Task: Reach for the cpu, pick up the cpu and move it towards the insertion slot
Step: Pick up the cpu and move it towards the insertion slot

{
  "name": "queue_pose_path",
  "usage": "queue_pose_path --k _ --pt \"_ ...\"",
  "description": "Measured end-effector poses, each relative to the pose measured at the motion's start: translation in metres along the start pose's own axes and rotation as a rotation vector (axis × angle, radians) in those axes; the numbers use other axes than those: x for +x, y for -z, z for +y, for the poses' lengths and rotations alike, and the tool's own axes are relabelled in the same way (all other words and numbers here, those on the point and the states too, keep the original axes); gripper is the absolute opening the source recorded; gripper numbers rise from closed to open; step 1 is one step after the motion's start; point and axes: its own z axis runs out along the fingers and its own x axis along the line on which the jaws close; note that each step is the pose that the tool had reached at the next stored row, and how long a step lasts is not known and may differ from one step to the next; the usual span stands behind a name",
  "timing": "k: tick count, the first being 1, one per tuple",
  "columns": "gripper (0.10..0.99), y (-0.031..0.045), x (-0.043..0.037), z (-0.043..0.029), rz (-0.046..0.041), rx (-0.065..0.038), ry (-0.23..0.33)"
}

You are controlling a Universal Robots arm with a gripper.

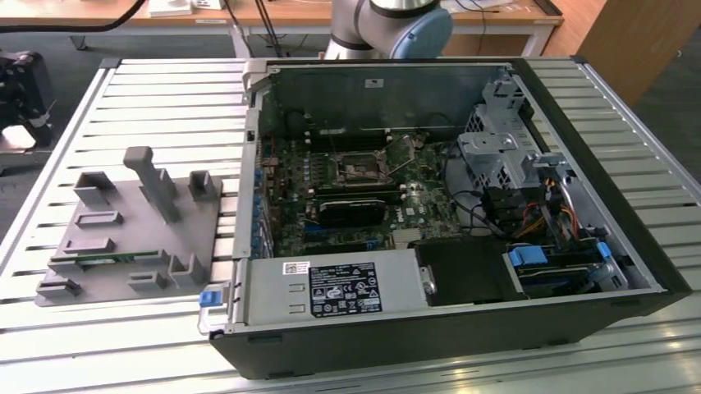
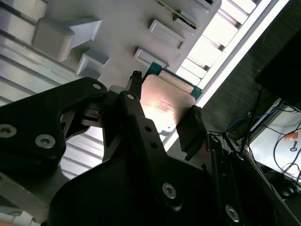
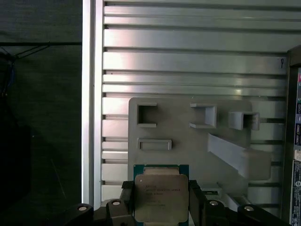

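Observation:
The cpu [image 3: 161,197], a flat square chip with a pale metal top on a green base, is held between my gripper's [image 3: 161,206] two black fingers [image 3: 126,203]. In the second wrist view the cpu [image 2: 165,104] shines between the same fingers [image 2: 190,131], and the gripper [image 2: 163,111] is shut on its opposite edges. It hangs well above the grey plastic fixture [image 3: 188,141]. The insertion slot [image 1: 356,170], a square socket with a metal frame, sits on the green motherboard inside the open computer case in the exterior view. The fixture [image 1: 121,238] lies at the exterior view's left of the case.
The open black computer case [image 1: 438,328] holds a power supply [image 1: 328,289], a drive cage [image 1: 498,156] and cables. A thin green memory stick [image 1: 104,261] lies in the fixture. The slatted metal table [image 1: 164,107] ends at an edge [image 3: 89,94] beside a dark floor.

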Motion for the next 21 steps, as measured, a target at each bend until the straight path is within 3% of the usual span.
queue_pose_path --k 21 --pt "0.545 0.0529 -0.0007 0.001 0.0 0.006 0.0"
